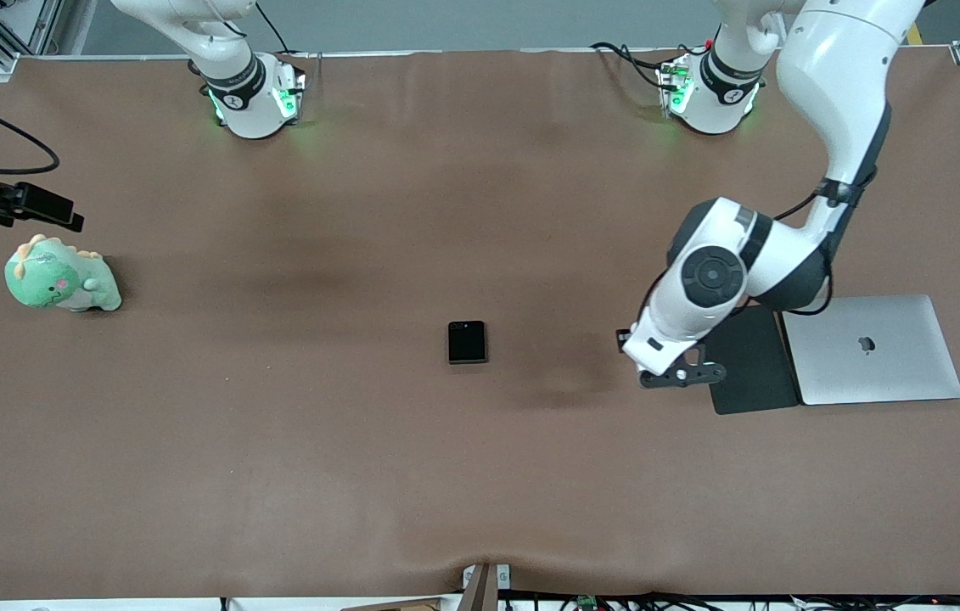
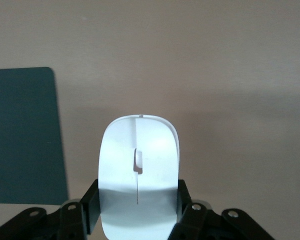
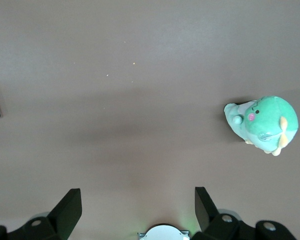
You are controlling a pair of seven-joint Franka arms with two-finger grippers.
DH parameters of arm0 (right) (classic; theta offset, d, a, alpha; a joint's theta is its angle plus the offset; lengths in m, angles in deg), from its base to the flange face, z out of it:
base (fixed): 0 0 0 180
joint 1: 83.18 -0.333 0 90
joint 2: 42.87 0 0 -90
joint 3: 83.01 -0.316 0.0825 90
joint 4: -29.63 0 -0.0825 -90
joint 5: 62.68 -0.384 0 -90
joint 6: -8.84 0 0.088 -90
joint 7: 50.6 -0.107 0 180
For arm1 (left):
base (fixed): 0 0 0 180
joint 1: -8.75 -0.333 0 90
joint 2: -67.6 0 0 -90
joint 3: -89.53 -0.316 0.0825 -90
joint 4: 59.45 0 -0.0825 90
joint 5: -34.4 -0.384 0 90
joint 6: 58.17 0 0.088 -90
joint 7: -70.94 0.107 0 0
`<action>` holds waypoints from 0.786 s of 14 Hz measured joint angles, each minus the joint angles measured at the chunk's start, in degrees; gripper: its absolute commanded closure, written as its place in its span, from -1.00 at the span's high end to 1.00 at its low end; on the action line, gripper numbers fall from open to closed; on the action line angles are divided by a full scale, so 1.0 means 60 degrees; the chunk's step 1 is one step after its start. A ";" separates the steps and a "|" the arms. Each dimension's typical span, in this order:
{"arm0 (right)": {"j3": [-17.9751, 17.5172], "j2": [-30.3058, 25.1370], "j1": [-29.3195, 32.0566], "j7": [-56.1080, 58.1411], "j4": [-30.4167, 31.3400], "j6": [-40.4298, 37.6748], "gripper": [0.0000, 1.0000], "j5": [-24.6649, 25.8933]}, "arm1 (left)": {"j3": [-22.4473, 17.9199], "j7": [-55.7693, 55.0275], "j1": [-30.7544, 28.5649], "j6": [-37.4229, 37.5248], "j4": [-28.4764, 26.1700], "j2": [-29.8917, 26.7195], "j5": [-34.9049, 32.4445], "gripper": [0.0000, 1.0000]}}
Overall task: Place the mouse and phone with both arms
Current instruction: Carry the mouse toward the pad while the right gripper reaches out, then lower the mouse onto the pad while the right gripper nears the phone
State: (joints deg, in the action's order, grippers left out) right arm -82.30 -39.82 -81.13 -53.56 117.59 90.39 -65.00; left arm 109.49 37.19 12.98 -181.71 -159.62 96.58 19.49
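Going across the brown table [image 1: 276, 441] from the right arm's end, I first see one soft green toy dinosaur [image 1: 61, 277], and my right gripper [image 3: 137, 212] hangs over the bare table near it with its jaws wide apart and nothing in them. That arm is moving. Next, about the middle of the table, lies one small black square folded phone [image 1: 467, 342], flat and alone. Then comes my left gripper [image 2: 138, 210], up in the air over the table just beside one dark grey flat mat [image 1: 751, 361]. Its jaws are squeezed tight on the sides of one shiny white oval mouse [image 2: 139, 170], and the mouse is off the table. Last, touching the mat toward the left arm's end, sits one closed silver laptop [image 1: 870, 350]. I think I am in the step of carrying the mouse. The next move needs me to bring it over the mat, lower it gently, then let go. The phone is not picked up yet.
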 measured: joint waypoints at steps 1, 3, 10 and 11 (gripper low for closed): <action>-0.0003 0.0112 -0.0120 0.0000 -0.0006 0.0024 1.00 0.0000 | -0.0001 0.0265 -0.0199 0.0000 -0.0118 -0.0077 0.0000 -0.01; -0.0013 0.0454 -0.0440 -0.0028 -0.0089 0.0135 1.00 -0.0003 | -0.0007 0.0746 -0.0590 -0.0001 -0.0269 -0.0169 0.0000 -0.01; -0.0039 0.2117 -0.1746 -0.0135 -0.0416 0.1980 1.00 -0.0081 | -0.0010 0.1699 -0.2080 -0.0007 -0.0541 -0.0201 0.0000 -0.01; -0.0043 0.2394 -0.1984 -0.0184 -0.0429 0.2327 1.00 -0.0082 | -0.0011 0.1699 -0.2192 -0.0017 -0.0595 -0.0201 0.0000 -0.01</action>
State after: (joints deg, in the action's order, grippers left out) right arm -82.56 -25.45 -93.04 -54.67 115.02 104.36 -65.49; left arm 109.42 47.38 -0.17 -181.81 -163.19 95.38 19.49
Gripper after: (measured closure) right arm 0.000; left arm 0.383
